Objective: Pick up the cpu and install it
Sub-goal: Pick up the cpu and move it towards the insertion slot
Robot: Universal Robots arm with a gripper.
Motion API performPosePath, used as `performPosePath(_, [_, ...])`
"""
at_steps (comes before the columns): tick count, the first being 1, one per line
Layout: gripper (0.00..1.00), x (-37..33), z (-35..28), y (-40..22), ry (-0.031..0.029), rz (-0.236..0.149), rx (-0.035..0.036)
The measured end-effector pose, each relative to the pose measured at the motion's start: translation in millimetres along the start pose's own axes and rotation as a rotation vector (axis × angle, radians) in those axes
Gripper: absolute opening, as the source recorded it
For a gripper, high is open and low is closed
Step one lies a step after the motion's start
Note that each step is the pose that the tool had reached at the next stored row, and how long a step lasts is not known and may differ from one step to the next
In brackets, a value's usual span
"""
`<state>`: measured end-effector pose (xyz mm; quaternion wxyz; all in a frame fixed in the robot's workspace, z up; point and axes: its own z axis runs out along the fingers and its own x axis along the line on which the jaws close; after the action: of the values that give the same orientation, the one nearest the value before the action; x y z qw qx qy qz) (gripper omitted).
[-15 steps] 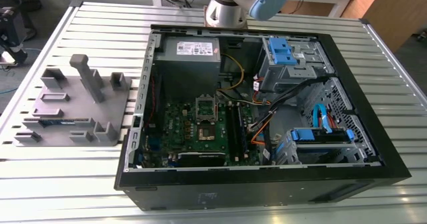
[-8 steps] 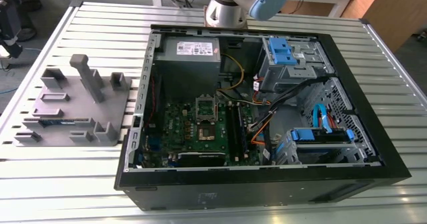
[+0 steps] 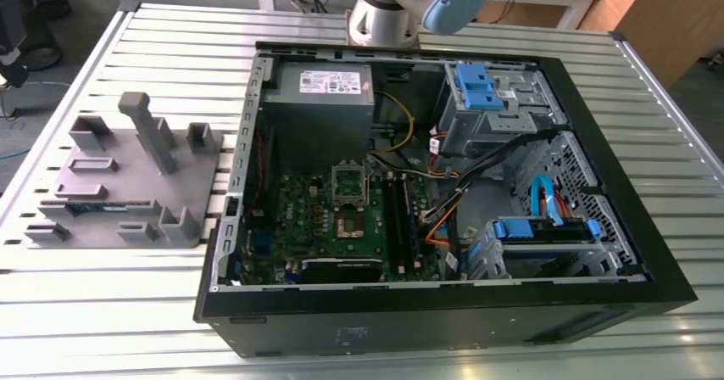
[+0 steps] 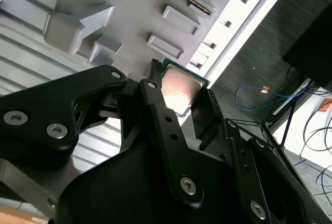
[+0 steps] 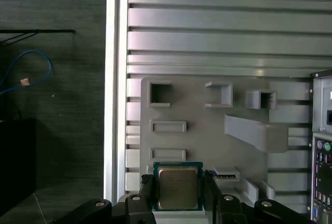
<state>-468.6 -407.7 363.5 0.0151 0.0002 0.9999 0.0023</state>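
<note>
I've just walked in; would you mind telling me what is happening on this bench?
The robot arm has its gripper shut on the cpu, one finger on each side, over the grey parts tray on the slatted table. The open computer case lies beside the tray with its motherboard exposed. The cpu is not yet in the case.

On the exterior view's left, posts (image 3: 145,130) are rising from the fixture (image 3: 209,189). Cables (image 3: 459,195) are crowding the case (image 3: 453,308) beside the socket (image 3: 345,200).
</note>
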Motion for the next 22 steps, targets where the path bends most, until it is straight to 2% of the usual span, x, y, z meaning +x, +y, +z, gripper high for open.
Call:
performPosePath(11, [0.47, -0.4, -14.2, 0.0, 0.0000, 0.000, 0.0000])
performPosePath(17, [0.47, -0.5, -14.7, 0.1, 0.0000, 0.000, 0.0000])
performPosePath(22, [0.47, -4.5, -14.6, 0.1, 0.0001, 0.000, 0.0000])
